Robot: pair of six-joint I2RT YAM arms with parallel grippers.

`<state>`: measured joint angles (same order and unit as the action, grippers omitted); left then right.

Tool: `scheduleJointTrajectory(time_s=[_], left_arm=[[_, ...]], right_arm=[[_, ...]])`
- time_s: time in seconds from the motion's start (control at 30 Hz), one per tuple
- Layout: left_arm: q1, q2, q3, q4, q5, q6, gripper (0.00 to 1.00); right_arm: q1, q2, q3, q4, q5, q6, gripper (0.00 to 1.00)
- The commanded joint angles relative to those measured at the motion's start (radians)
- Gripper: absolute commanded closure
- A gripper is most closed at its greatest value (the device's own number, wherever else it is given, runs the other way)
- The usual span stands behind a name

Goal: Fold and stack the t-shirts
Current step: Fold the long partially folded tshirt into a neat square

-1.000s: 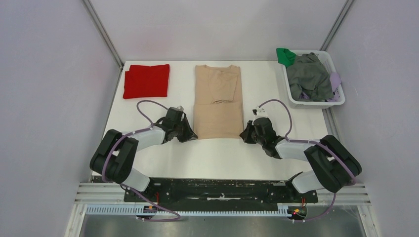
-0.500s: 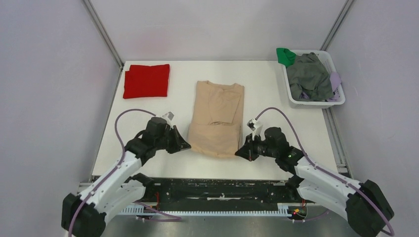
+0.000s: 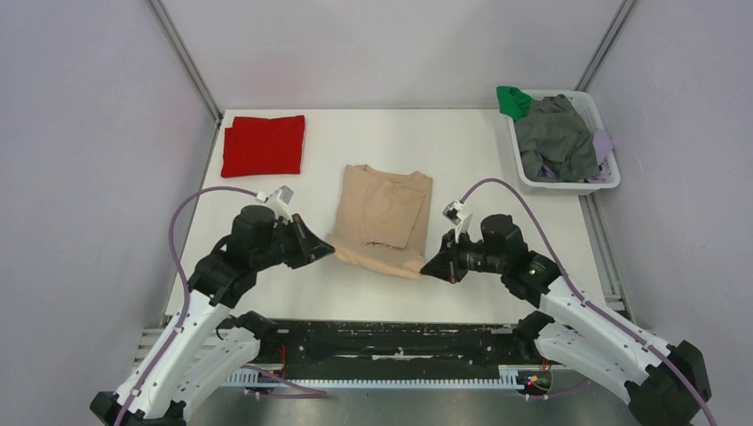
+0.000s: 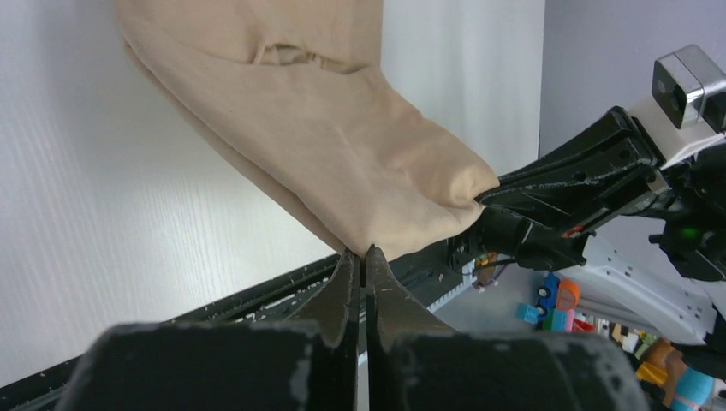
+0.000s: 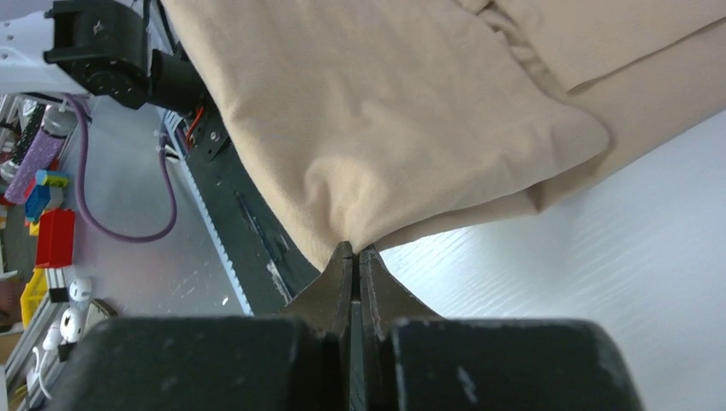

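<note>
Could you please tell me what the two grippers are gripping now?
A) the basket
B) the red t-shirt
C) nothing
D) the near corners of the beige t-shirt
D: the left gripper and right gripper each pinch a near corner of the beige t-shirt.

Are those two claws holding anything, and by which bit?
Yes, the beige t-shirt: the left gripper pinches its near left corner, the right gripper its near right corner.

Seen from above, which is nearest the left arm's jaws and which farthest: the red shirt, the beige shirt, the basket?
1. Beige shirt, centre, pinched in the left jaws.
2. Red shirt, far-left corner.
3. Basket, far-right corner.
</note>
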<state>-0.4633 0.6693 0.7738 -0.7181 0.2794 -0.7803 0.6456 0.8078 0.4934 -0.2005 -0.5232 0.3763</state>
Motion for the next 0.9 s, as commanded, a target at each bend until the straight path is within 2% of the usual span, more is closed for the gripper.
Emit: scheduleJointTrajectory(time_s=[0.0, 0.1, 0.33, 0.87], left_arm=[[-0.001, 0.091, 0.073, 0.112, -0.129, -0.015, 0.98], [-0.001, 0.189, 0.133, 0.142, -0.205, 0.006, 0.98], [0.013, 0.389, 0.259, 0.218, -0.331, 0.079, 0.98], [0.159, 0.837, 0.477, 0.361, -0.231, 0.157, 0.98]], right_arm=[[-0.083, 0.068, 0.081, 0.025, 0.038, -0.008, 1.0], [-0.163, 0.13, 0.122, 0.097, 0.027, 0.012, 1.0], [-0.239, 0.285, 0.232, 0.193, -0.004, 0.04, 1.0], [-0.377, 0.627, 0.402, 0.367, -0.033, 0.052, 1.0]])
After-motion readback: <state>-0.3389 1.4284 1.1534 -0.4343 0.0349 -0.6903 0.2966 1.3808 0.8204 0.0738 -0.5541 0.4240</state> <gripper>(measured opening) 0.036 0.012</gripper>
